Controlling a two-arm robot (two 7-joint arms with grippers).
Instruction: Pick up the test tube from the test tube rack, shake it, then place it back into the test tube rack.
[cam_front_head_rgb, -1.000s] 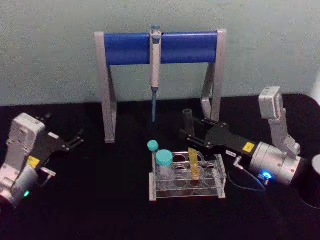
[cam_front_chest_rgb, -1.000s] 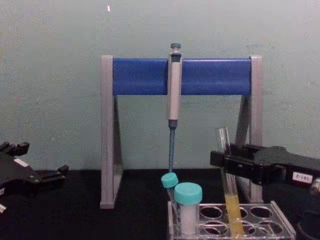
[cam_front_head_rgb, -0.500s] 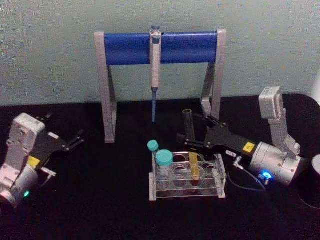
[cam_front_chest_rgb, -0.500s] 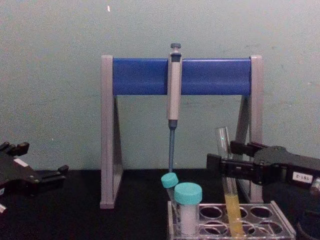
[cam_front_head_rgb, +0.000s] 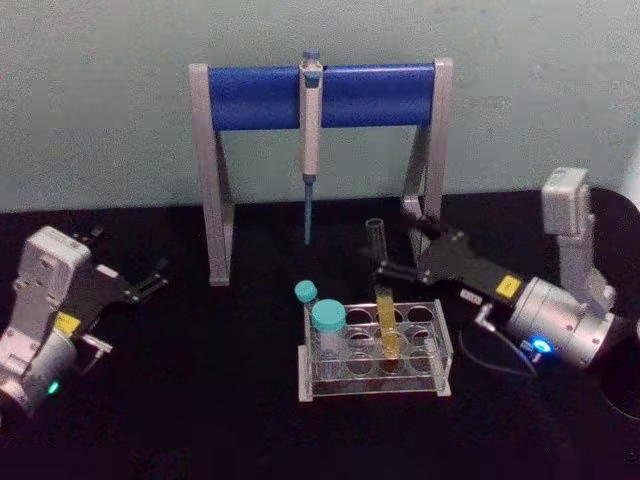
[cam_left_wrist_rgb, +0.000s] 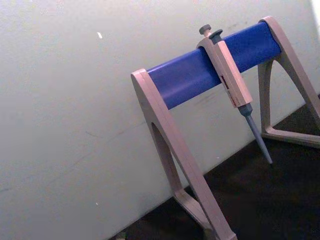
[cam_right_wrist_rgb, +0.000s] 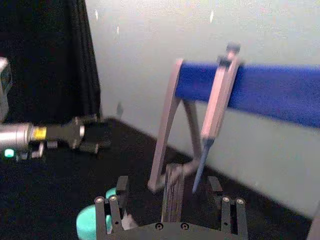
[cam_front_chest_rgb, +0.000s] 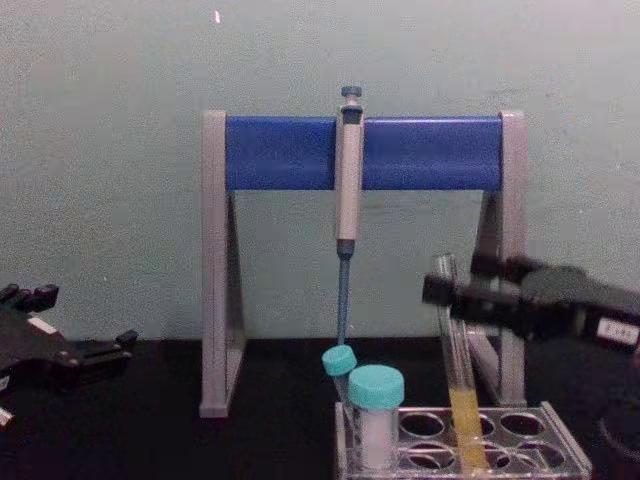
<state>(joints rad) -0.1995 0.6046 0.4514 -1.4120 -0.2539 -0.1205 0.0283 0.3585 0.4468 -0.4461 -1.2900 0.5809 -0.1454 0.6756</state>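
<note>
The black surface (cam_front_head_rgb: 200, 420) runs back to a pale green wall (cam_front_head_rgb: 100, 100), and the tall grey-and-blue pipette stand (cam_front_head_rgb: 320, 95) rises at the rear with a pipette (cam_front_head_rgb: 310, 130) hanging from its bar. In front of it sits the test tube rack (cam_front_head_rgb: 375, 350), holding two teal-capped tubes (cam_front_head_rgb: 328, 325) and the test tube (cam_front_head_rgb: 385, 320), which stands tilted in a hole, its yellow liquid low down.

The right tool (cam_front_head_rgb: 392, 258) is just beside the tube's upper part, its fingers spread and apart from the glass. I judge this either the approach to a grasp or a release after replacing; I cannot tell which. If it is a grasp, the next move calls for centring the fingers around the glass, closing gently, then lifting straight up.

The left tool (cam_front_head_rgb: 150, 283) rests spread, well apart at the left.
</note>
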